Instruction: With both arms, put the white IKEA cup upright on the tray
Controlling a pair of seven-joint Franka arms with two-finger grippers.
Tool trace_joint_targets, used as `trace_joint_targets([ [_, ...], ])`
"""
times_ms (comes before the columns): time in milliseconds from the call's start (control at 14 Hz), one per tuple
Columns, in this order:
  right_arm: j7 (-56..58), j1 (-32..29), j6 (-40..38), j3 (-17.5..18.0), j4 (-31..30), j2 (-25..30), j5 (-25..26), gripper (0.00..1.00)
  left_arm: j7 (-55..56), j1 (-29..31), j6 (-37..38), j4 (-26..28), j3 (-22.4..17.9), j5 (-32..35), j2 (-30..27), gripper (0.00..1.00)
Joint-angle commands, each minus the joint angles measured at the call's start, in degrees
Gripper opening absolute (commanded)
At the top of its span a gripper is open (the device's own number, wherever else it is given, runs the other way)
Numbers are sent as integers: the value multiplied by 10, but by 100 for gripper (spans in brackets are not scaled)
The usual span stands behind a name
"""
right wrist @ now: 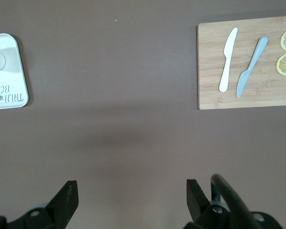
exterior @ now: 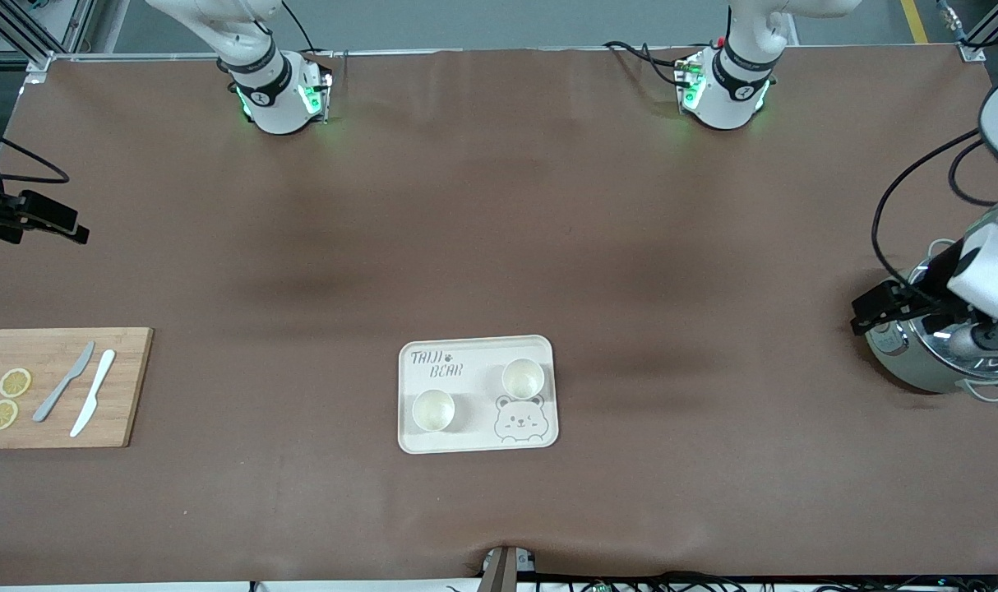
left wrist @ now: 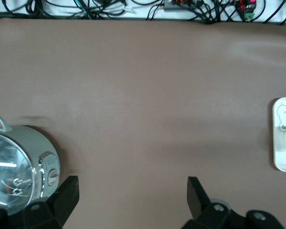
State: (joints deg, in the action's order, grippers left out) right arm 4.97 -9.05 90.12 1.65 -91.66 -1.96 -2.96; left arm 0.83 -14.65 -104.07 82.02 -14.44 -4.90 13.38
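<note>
The cream tray [exterior: 474, 353] printed "TAIJI BEAR" lies on the brown table, near the front camera. Two white cups [exterior: 433, 409] [exterior: 523, 378] stand upright on it, mouths up. My left gripper [exterior: 881, 308] is open and empty, up at the left arm's end of the table beside a pale grey-green electric pot. In the left wrist view its gripper [left wrist: 132, 183] spans bare table, with the tray's edge [left wrist: 283, 143] far off. My right gripper [exterior: 34, 218] is open and empty at the right arm's end. In the right wrist view its gripper [right wrist: 132, 186] is over bare table, with the tray's corner [right wrist: 7, 90] off to one side.
A wooden cutting board [exterior: 125, 386] at the right arm's end bears a grey knife [exterior: 63, 382], a white knife [exterior: 93, 392] and two lemon slices [exterior: 14, 382]. A pale grey-green electric pot [exterior: 926, 362] with a glass lid stands at the left arm's end. Cables run along the table's front edge.
</note>
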Motion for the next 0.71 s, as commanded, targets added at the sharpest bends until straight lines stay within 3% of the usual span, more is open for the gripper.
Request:
trace_joint_targets([
  [0, -1, -3, 2, 2, -5, 5, 3, 100, -6, 7, 18, -17, 2, 12, 2, 100],
  [286, -1, -2, -1, 2, 2, 6, 3, 100, -6, 38, 31, -36, 15, 9, 4, 100],
  [500, -5, 3, -6, 4, 2, 6, 2, 100, -5, 116, 32, -49, 100, 11, 9, 100],
  [643, -2, 2, -5, 5, 3, 6, 2, 100, -4, 150, 31, -56, 136, 15, 9, 100],
])
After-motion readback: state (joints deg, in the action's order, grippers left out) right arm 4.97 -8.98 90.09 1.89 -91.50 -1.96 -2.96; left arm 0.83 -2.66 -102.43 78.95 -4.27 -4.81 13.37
